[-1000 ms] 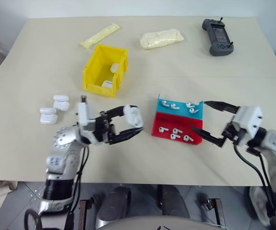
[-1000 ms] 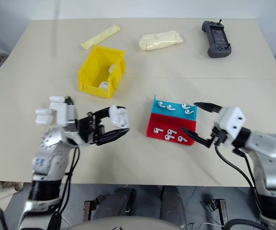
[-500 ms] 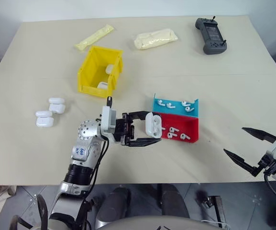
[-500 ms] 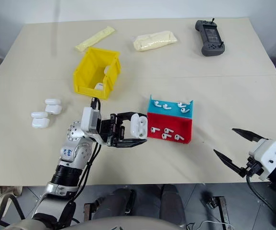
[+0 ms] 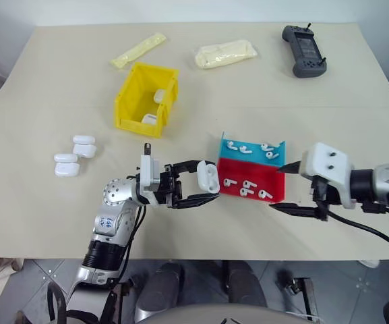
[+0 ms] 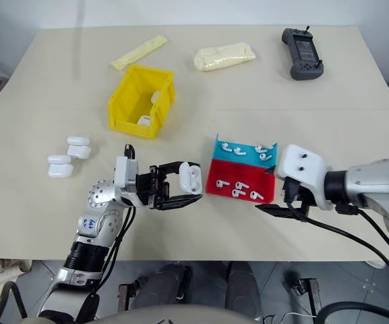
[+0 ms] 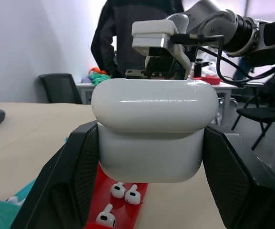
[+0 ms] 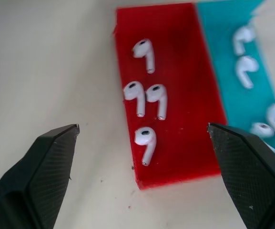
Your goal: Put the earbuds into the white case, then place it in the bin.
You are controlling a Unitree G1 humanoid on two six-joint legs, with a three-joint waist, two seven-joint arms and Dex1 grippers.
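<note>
My left gripper (image 5: 210, 181) is shut on the white case (image 5: 209, 176), lid up, held just above the table left of the tray. The left wrist view has the case (image 7: 151, 129) clamped between both fingers. Several earbuds (image 5: 247, 187) lie in the red half of the tray and more earbuds (image 5: 251, 148) in the blue half. My right gripper (image 5: 282, 187) stands open at the tray's right edge, tilted downward, its fingers spread over the red half's earbuds (image 8: 144, 90). The yellow bin (image 5: 130, 101) stands behind and to the left, with two white cases (image 5: 159, 96) inside.
The red-and-blue tray (image 5: 255, 169) sits mid-table. Two spare white cases (image 5: 76, 155) lie at the left. Two cream packets (image 5: 140, 50) (image 5: 226, 54) and a dark controller (image 5: 305, 50) lie along the far side. A person (image 7: 127, 33) stands behind in the left wrist view.
My right gripper swung out to the table's near right edge, then came back to the tray's right side, now tipped downward. The left gripper keeps its hold on the case, nearer the tray.
</note>
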